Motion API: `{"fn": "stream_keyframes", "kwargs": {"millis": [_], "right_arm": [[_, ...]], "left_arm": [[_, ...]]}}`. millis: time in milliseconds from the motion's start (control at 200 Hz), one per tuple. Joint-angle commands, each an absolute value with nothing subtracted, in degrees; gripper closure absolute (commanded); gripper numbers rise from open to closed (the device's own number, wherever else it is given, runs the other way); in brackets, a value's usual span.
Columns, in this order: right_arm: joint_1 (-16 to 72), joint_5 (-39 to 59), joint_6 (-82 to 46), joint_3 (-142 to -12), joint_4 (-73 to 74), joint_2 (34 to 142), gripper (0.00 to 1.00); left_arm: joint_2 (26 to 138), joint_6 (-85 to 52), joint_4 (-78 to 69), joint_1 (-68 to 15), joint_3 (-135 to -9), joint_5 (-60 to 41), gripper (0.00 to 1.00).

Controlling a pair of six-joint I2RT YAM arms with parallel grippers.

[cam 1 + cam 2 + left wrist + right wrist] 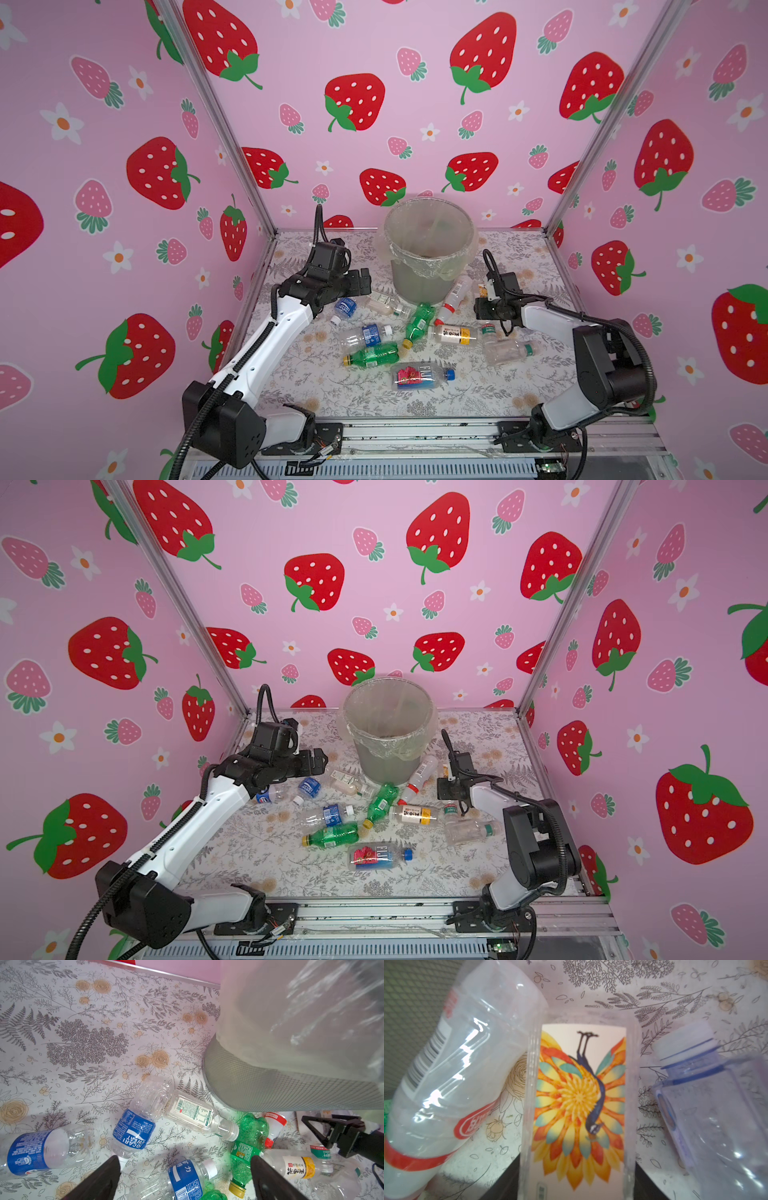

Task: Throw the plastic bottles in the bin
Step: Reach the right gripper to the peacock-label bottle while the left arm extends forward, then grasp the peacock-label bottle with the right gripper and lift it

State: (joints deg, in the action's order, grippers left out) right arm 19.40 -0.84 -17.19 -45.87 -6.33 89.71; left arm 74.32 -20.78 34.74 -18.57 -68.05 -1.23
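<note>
The grey bin [419,286] [386,766] with its clear liner stands at the back middle. Several plastic bottles lie in front of it: green ones [417,322] [372,355], blue-labelled ones [365,334] [133,1132], a yellow-labelled one [455,334]. My right gripper [482,301] [576,1162] is low, right of the bin, with both jaws against the sides of a clear bottle with a peacock label [581,1095]. A whitish red-labelled bottle [456,1064] leans beside it. My left gripper [361,280] [185,1158] hangs open above the left bottles and holds nothing.
A crushed clear bottle with a green cap [505,349] and a blue-capped bottle with a red and blue label [419,374] lie nearer the front. A clear bottle with a pale cap [716,1105] lies next to the right gripper. Pink walls close in three sides.
</note>
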Motion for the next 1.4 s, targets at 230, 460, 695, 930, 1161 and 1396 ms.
{"fn": "stream_keyframes", "kwargs": {"millis": [230, 460, 695, 930, 1161, 1396], "right_arm": [[19.70, -4.55, -18.98, -45.36, -7.18, 79.46, 0.41], [19.78, -6.49, -18.81, -44.52, -7.29, 69.58, 0.42], [19.69, -4.73, -18.02, -43.54, -6.73, 60.88, 0.41], [19.69, -1.62, -17.58, -40.62, -3.58, 52.65, 0.41], [19.73, 1.30, -16.88, -39.11, -0.69, 44.66, 0.41], [19.81, 5.63, -16.93, -36.71, 2.69, 38.45, 0.41]], "left_arm": [[71.45, -23.56, 34.36, -18.02, -66.07, -5.61, 0.01], [74.14, -22.73, 36.31, -17.98, -68.92, -9.77, 0.01], [73.54, -23.21, 36.15, -18.01, -68.37, -10.36, 0.01], [70.72, -27.38, 32.86, -18.07, -62.98, -10.11, 0.01], [69.35, -32.39, 29.01, -18.18, -57.11, -11.49, 0.01], [68.83, -35.85, 25.13, -18.27, -51.86, -11.63, 0.01]]}}
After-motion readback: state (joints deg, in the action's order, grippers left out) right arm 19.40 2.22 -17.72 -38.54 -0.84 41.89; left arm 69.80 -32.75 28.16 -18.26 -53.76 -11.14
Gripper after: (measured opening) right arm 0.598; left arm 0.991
